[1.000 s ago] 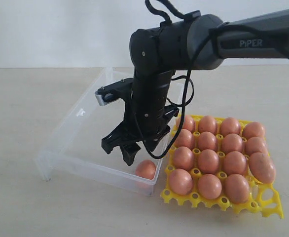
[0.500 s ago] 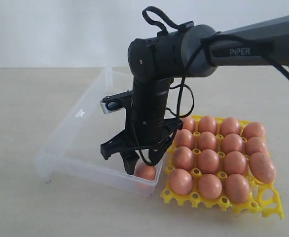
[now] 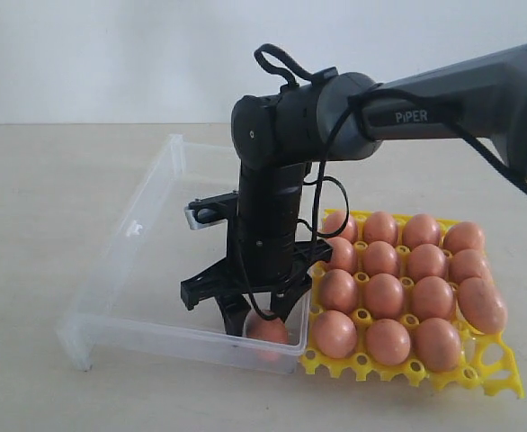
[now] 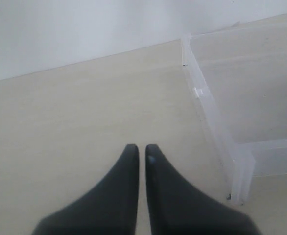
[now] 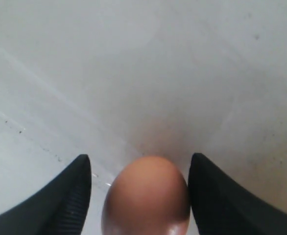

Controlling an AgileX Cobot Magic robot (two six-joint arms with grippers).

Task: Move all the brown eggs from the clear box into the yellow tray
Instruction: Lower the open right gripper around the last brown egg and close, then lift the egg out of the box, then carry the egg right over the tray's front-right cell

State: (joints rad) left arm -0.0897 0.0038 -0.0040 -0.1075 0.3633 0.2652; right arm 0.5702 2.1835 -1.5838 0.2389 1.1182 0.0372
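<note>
One brown egg (image 3: 265, 329) lies in the near right corner of the clear box (image 3: 129, 229), next to the yellow tray (image 3: 506, 382). My right gripper (image 3: 259, 319) points down into that corner, open, one finger on either side of the egg (image 5: 146, 196). In the right wrist view a gap shows beside one finger (image 5: 75, 196), while the other sits close against the egg. Several brown eggs (image 3: 385, 292) fill the tray's cells. My left gripper (image 4: 137, 147) is shut and holds nothing, hovering over bare table beside the box's wall (image 4: 207, 103). It is not seen in the exterior view.
The tray has an empty cell (image 3: 485, 362) at its near right corner. The box's walls (image 3: 178, 342) stand low around the right gripper. A pale wall rises behind the beige table (image 3: 30, 198).
The right gripper has come down into the box's corner until its open fingers straddle the lone egg. The box has shifted slightly towards the front.
</note>
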